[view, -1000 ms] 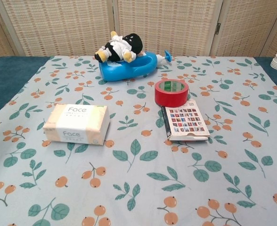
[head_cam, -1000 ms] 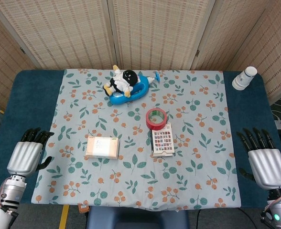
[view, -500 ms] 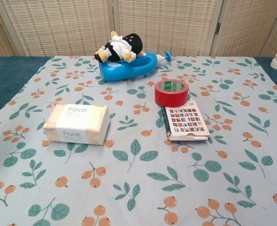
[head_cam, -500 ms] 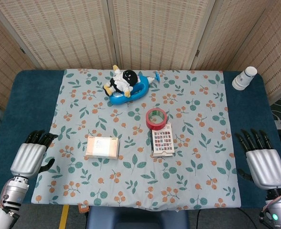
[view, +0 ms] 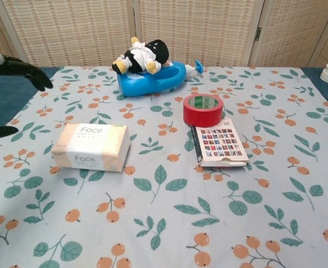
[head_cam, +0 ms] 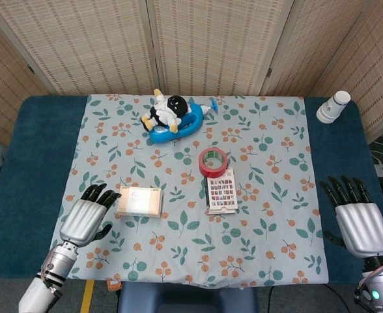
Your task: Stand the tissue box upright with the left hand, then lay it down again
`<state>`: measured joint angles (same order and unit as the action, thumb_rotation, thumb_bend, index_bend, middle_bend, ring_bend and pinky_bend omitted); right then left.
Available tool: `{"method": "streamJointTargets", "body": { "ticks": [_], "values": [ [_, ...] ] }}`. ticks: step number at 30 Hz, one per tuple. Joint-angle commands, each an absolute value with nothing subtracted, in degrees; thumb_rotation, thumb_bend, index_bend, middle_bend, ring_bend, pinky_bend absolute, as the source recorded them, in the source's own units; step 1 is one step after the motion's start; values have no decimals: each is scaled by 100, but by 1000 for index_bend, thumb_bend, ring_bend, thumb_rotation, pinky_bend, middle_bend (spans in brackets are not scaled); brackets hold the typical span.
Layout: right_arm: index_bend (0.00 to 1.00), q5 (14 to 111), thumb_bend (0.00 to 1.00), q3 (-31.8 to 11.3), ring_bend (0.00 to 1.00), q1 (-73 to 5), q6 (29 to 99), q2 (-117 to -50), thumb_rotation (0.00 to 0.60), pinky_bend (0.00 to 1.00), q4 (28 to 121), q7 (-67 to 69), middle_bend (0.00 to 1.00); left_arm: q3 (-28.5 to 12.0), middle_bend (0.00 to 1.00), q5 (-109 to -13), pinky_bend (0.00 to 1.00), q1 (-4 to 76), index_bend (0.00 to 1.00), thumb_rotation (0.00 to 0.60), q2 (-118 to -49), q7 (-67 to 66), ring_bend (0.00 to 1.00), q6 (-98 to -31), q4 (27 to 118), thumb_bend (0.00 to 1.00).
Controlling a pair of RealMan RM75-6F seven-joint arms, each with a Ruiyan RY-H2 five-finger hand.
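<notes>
The tissue box [head_cam: 139, 201] [view: 91, 147] lies flat on the floral cloth, pale orange and white with "Face" printed on it. My left hand [head_cam: 87, 216] is just to the left of the box with its dark fingers apart, the fingertips close to the box's left end; whether they touch it I cannot tell. In the chest view only its fingertips [view: 24, 70] show at the left edge, raised above the cloth. My right hand [head_cam: 357, 218] hovers open over the blue table edge at the far right, holding nothing.
A red tape roll [head_cam: 212, 162] and a small card booklet [head_cam: 221, 192] lie right of the box. A plush toy on a blue watering can [head_cam: 175, 116] sits at the back. Stacked paper cups [head_cam: 333, 106] stand at the back right corner.
My left hand has moved rightward from the blue table edge onto the cloth, up to the box's left end, and now shows in the chest view. The box and right hand have not moved.
</notes>
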<state>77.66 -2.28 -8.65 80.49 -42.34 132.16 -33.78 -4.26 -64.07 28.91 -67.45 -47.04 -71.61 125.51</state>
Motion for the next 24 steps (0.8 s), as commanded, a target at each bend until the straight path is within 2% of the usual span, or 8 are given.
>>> {"method": "streamJointTargets", "body": {
  "ticks": [1, 6, 12, 17, 24],
  "values": [
    [108, 7745, 114, -231, 0, -874, 8035, -4234, 600, 34, 13204, -3368, 59, -645, 191, -5725, 120, 3298, 183, 600, -7347, -5105, 45, -7002, 12296, 288],
    [108, 7670, 115, -247, 0, -902, 8005, -4231, 600, 34, 13190, -3368, 59, -940, 203, -4455, 117, 3823, 180, 600, -8122, -5551, 38, -6971, 11789, 281],
    [108, 7668, 115, -255, 0, -899, 8026, -4215, 600, 34, 13189, -3326, 59, -1331, 203, -3462, 86, 4199, 164, 600, -8787, -6102, 38, -7846, 11554, 275],
    [108, 7623, 115, -257, 0, -925, 7982, -4216, 600, 34, 13175, -3318, 59, -1481, 180, -3264, 73, 4436, 154, 600, -9080, -6389, 26, -8374, 11515, 273],
    [108, 7579, 115, -277, 0, -935, 7989, -4186, 600, 34, 13173, -3256, 59, -1554, 105, -3030, 54, 4684, 76, 600, -9273, -6587, 0, -8547, 11532, 248]
  ]
}}
